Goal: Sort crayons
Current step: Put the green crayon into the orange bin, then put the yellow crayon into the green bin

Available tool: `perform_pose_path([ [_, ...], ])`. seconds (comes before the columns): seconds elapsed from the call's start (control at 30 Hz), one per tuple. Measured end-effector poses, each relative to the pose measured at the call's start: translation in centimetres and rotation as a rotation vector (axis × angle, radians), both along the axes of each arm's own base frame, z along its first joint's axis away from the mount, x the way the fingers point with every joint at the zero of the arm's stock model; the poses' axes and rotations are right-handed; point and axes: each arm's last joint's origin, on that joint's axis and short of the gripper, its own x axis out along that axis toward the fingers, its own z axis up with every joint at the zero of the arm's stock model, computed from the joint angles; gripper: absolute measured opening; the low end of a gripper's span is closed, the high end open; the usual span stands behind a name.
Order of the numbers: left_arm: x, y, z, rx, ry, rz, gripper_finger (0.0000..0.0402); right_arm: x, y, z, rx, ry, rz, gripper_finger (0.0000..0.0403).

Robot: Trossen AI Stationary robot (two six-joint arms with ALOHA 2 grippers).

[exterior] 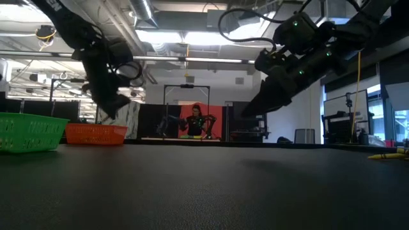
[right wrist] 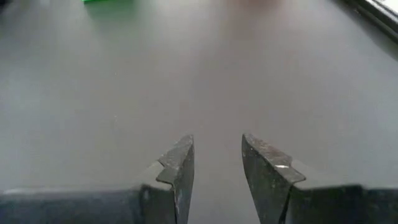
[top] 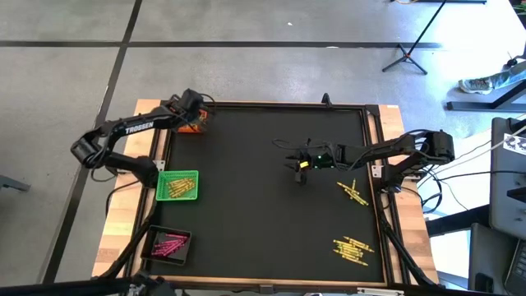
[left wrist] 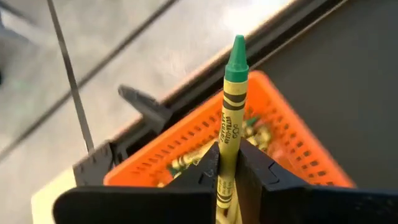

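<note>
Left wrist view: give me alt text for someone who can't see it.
The left gripper is shut on a green-tipped crayon with a yellow-green wrapper, held above the orange tray. More crayons lie inside the tray, which sits at the edge of the black table mat.

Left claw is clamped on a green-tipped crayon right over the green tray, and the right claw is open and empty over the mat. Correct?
Not quite. The left claw is shut on the green-tipped crayon, but it is over the orange tray, not the green one; the left wrist view shows this. The right claw is open and empty over the mat.
</note>
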Motion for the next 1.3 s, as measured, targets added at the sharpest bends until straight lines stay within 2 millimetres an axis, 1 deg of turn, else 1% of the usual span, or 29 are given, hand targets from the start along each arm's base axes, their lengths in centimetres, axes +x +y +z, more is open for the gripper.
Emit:
perform_pose_path([
  [0.13, -0.5, 0.8, -0.8, -0.059, -0.020, 0.000, 0.0016, 0.1, 0.0, 0.1, -0.002, -0.010, 0.000, 0.0134],
  [0.27, -0.8, 1.2, -1.5, -0.095, -0.011, 0.008, 0.0016, 0.1, 0.0, 0.1, -0.002, -0.011, 0.000, 0.0134],
  [0.47, -1.0, 1.2, -1.5, -0.102, 0.001, 0.009, 0.0019, 0.1, 0.0, 0.1, -0.002, -0.013, 0.000, 0.0134],
  [0.57, -1.0, 1.2, -1.5, -0.102, 0.000, 0.008, 0.0037, 0.1, 0.0, 0.1, -0.003, -0.013, 0.000, 0.0134],
  [0.77, -1.0, 1.2, -1.6, -0.107, -0.001, 0.016, 0.0089, 0.1, 0.0, 0.1, -0.002, -0.013, 0.000, 0.0134],
  [0.9, -0.7, 0.8, -1.0, -0.085, -0.015, -0.011, 0.0101, 0.1, 0.0, 0.1, -0.003, -0.011, -0.001, 0.0134],
  [1.0, 0.1, 0.1, 0.2, -0.057, -0.096, -0.105, 0.0102, 0.0, -0.1, 0.4, -0.016, 0.005, -0.025, 0.0134],
  [1.1, 1.3, -0.8, 1.2, -0.057, -0.209, -0.254, 0.0102, -0.4, -0.1, 1.7, -0.015, 0.056, -0.034, 0.0134],
  [1.2, 3.0, -1.8, 1.8, -0.048, -0.325, -0.431, 0.0102, -1.2, 0.1, 2.7, 0.014, 0.156, -0.038, 0.0134],
  [1.3, 4.6, -3.1, 1.8, -0.048, -0.433, -0.602, 0.0102, -2.4, 0.3, 3.5, 0.064, 0.255, -0.054, 0.0134],
])
